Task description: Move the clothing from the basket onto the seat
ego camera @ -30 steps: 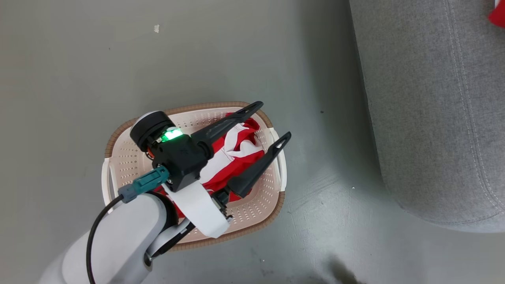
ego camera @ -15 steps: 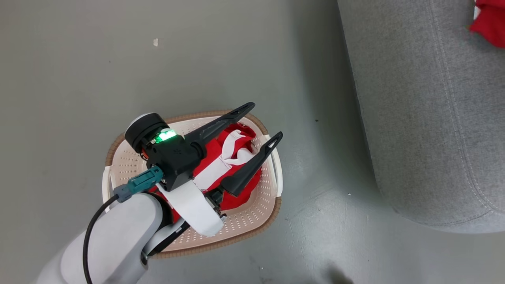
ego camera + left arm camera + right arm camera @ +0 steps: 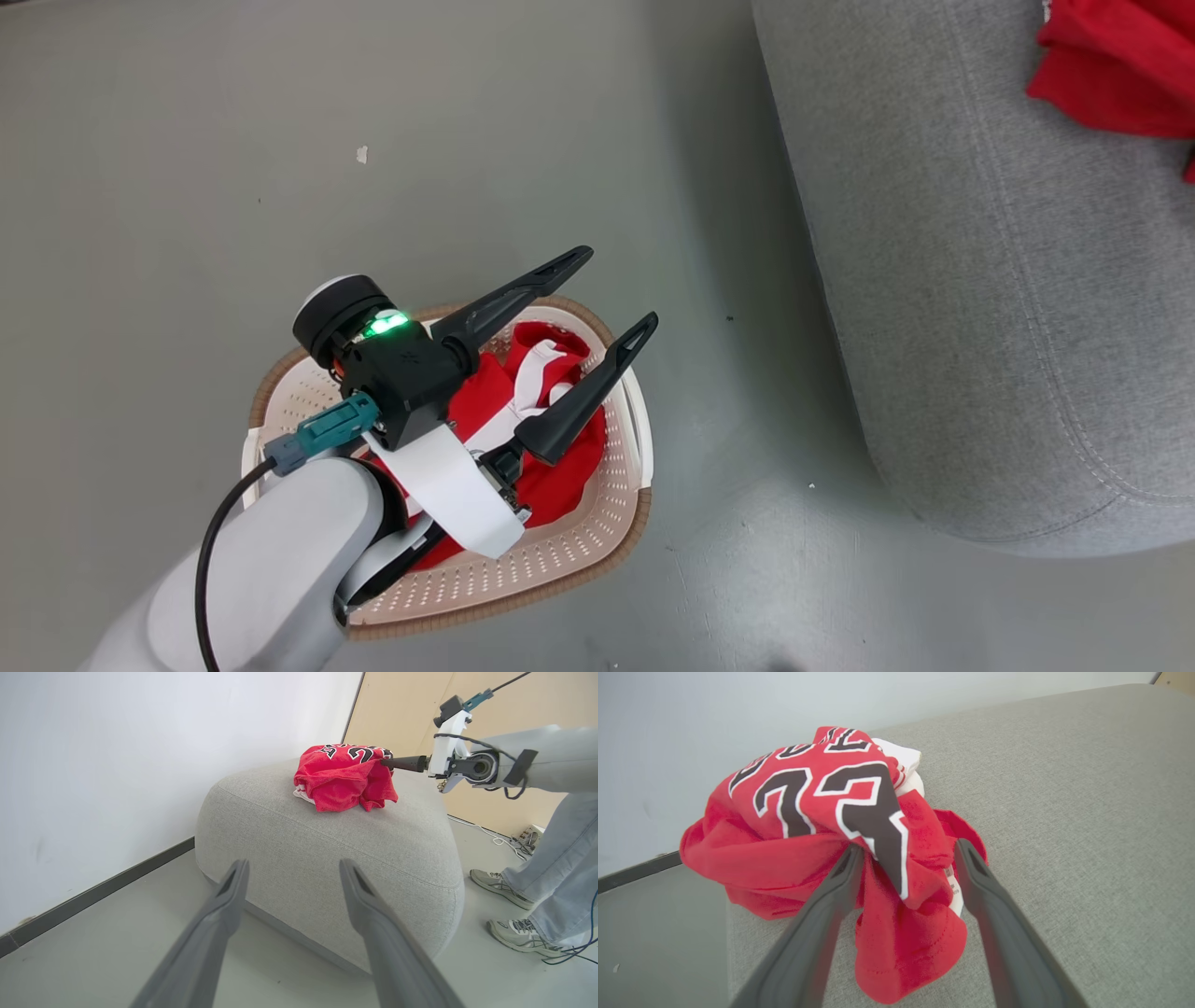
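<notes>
The right tool [image 3: 908, 848] is standing open on top of the seat [image 3: 980, 327]. Its two long dark fingers are spreading to either side of a fold of the jersey [image 3: 808, 793] and are not squeezing it. To me this looks like letting go, because the jersey is already lying on the seat in a soft heap and holding its own weight.

The left tool [image 3: 616, 287] is open too, with nothing between its fingers. It is hanging over the basket [image 3: 560, 551], which is sitting on the floor [image 3: 280, 140] near the seat, with a strip of bare floor between them. The fingers are pointing toward the seat. I think this tool is waiting wide open so it can reach down for the next piece.

The shorts [image 3: 565, 462] are lying inside the basket, under the left tool, bunched up, with the white stripe folding through the red. So one piece is on the seat and one is not there yet.

The jersey is thick, fuzzy-looking red cloth with big black numbers edged in white, and it is crumpling into bumps and flaps. The seat is grey woven cloth, wide and puffy, with round edges and a sewn line running along its side. The basket is pale hard plastic, oval, full of little holes, with a brown rim. The floor is smooth and grey. A person's shoes [image 3: 500, 886] are standing on the floor beside the seat.
</notes>
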`<state>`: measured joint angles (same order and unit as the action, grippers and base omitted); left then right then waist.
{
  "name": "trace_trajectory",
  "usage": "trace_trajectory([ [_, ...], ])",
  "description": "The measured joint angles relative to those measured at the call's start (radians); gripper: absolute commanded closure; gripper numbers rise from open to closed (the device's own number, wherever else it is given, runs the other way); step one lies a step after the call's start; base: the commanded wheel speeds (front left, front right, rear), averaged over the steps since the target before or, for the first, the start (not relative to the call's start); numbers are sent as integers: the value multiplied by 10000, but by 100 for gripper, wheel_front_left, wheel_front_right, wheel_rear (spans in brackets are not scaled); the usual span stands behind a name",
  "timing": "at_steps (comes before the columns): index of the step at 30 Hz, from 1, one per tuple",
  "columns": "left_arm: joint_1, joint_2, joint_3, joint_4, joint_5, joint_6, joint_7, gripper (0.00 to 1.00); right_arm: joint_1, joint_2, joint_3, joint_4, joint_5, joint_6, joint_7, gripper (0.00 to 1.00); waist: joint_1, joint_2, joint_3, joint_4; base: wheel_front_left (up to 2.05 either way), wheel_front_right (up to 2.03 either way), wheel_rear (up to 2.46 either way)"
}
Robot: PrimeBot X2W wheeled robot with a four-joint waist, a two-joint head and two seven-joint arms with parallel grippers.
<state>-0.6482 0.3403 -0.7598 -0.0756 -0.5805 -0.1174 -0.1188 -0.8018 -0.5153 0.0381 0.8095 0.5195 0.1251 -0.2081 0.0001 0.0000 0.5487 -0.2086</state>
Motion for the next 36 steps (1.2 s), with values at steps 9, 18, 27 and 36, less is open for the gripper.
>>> trace_trajectory([
  [9, 50, -84, -36, 309, -94, -10, -209, 0, 222, 117, 407, 71, 1047, 0, 1220, 0, 0, 0, -499, -179, 0, 0, 0],
  [18, 313, -171, 29, 623, -374, -12, -510, 0, 431, 21, 696, -512, 1532, -2, 1902, 0, 0, 0, -1073, -346, 0, 0, 0],
  [27, 628, -182, 299, 930, -468, 21, -779, 0, 437, -366, 1156, -1703, 1569, -2, 1685, 0, 0, 0, -1693, -438, 0, 0, 0],
  [36, 1117, -188, 777, 1206, -662, 374, -1028, 0, 1018, -267, 1944, -2851, 1457, -2, 970, 0, 0, 0, -2339, -393, 0, 0, 0],
])
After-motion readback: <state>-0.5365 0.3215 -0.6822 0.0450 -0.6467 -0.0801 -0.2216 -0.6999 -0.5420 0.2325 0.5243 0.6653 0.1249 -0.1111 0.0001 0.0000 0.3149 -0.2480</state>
